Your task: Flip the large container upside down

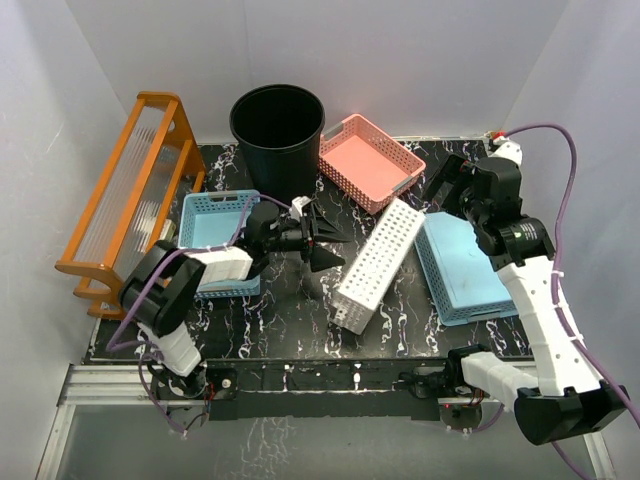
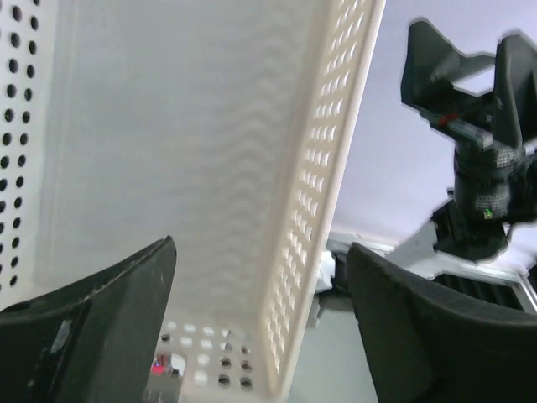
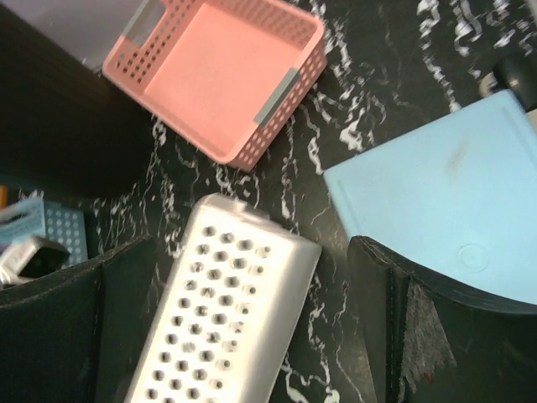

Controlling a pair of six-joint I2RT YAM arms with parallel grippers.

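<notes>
Black and tall, the round ribbed plastic bin (image 1: 277, 130) stands at 12 o'clock on the dark marbled bench (image 1: 300, 320). Its mouth faces up, but it is not the one to turn over. The pink lattice basket (image 1: 370, 160) sits just beside it at 3 o'clock.

The left jaws are spread wide and hold nothing. They are near the bin, at about 5 o'clock from it, and point at the white lattice basket (image 1: 378, 265) lying on its side. The right jaws are spread and empty too, over the spot where the pink basket, the white one and the upside-down blue basket (image 1: 465, 268) come close.

I think the left jaws are the best ones to use, as they are closer. They should swing toward 3 o'clock, put one jaw inside the white basket's rim and one outside, and squeeze hard. Then they should tip the white basket toward 9 o'clock, where some bench is bare, not toward the pink basket. The white basket looks big and light, so it may slip or roll. Go slowly.
</notes>
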